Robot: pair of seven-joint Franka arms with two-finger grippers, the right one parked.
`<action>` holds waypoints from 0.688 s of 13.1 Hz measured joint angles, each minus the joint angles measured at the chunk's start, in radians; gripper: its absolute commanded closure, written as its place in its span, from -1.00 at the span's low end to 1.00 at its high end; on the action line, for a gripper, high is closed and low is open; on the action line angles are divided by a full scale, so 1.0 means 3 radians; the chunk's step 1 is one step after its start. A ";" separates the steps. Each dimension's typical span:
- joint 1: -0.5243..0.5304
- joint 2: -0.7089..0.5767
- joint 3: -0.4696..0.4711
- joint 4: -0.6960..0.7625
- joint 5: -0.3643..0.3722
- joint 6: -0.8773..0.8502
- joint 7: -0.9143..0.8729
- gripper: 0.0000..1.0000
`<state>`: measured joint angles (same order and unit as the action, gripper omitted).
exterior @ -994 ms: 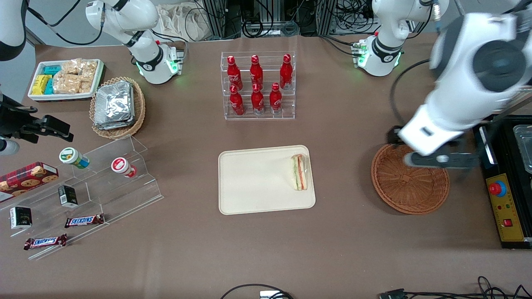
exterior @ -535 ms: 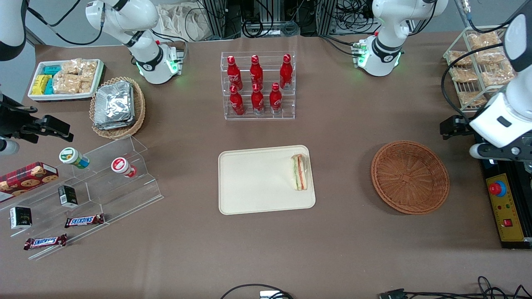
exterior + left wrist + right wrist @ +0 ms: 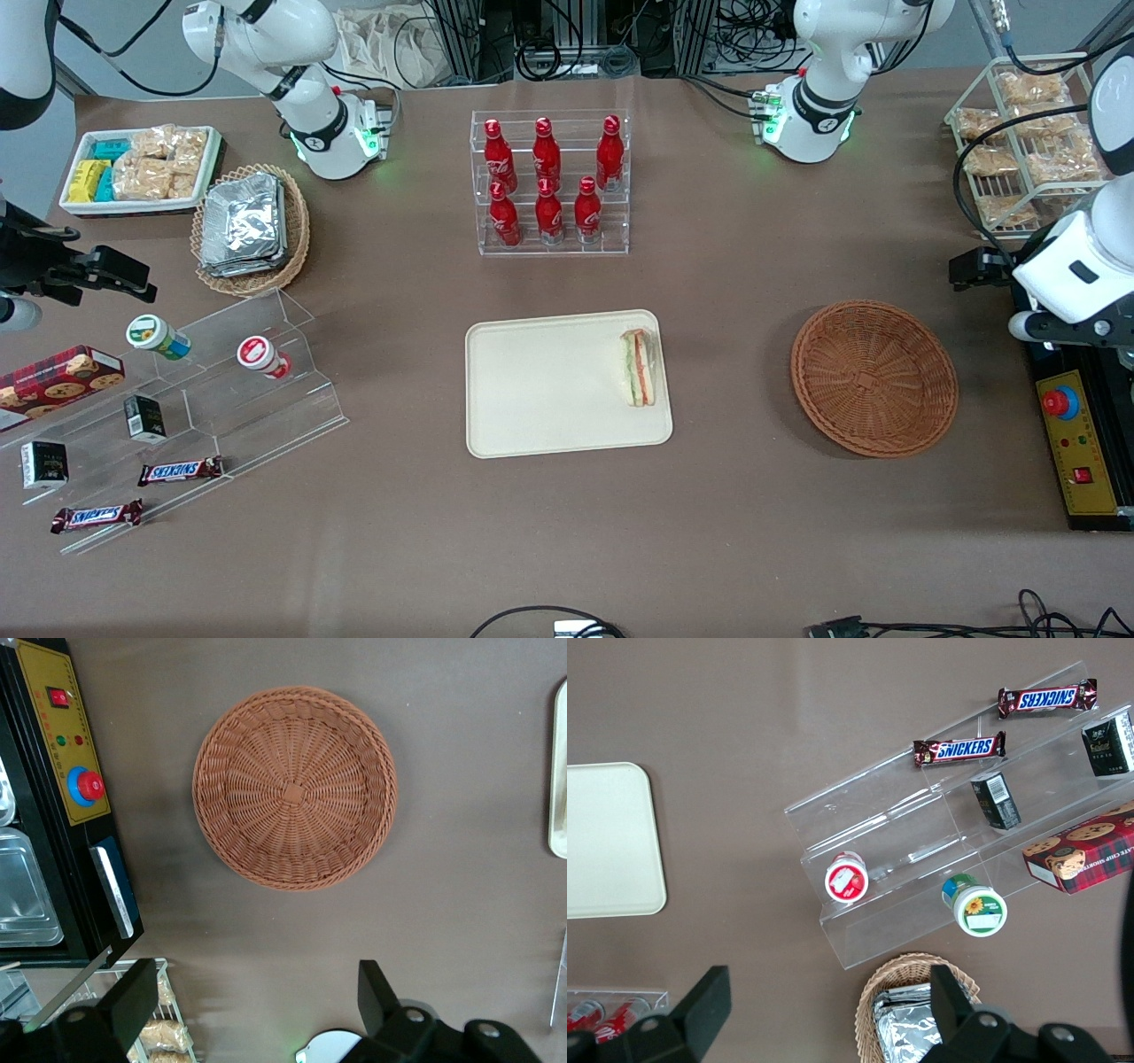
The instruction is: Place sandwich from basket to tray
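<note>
My hand [image 3: 257, 1010] hangs above the table [image 3: 735, 540], near the working arm's end, its dark fingers [image 3: 376, 992] of matt plastic spread wide with nothing between them, over a covering that looks like matt brown cloth or paper. The basket [image 3: 873, 378] is rough reddish-brown woven wicker, while the tray [image 3: 532, 390] looks like smooth, matt cream plastic, and the sandwich [image 3: 640, 367] on it sits in clear, slightly shiny wrap. The bottles [image 3: 547, 177] are glossy red in a clear acrylic rack [image 3: 551, 246], and a tan wicker basket [image 3: 299, 232] holds crinkled silver foil packs [image 3: 241, 226].
</note>
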<state>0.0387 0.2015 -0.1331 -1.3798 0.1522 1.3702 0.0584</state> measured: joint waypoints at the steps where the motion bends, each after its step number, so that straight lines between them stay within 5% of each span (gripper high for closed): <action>1: 0.0000 -0.0004 -0.0001 -0.0006 -0.0003 -0.0029 0.0000 -1.00; 9: 0.0036 -0.0358 0.0001 -0.0453 -0.0061 0.0187 0.0000 -1.00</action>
<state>0.0496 0.0941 -0.1328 -1.5156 0.1339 1.4264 0.0584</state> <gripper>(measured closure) 0.000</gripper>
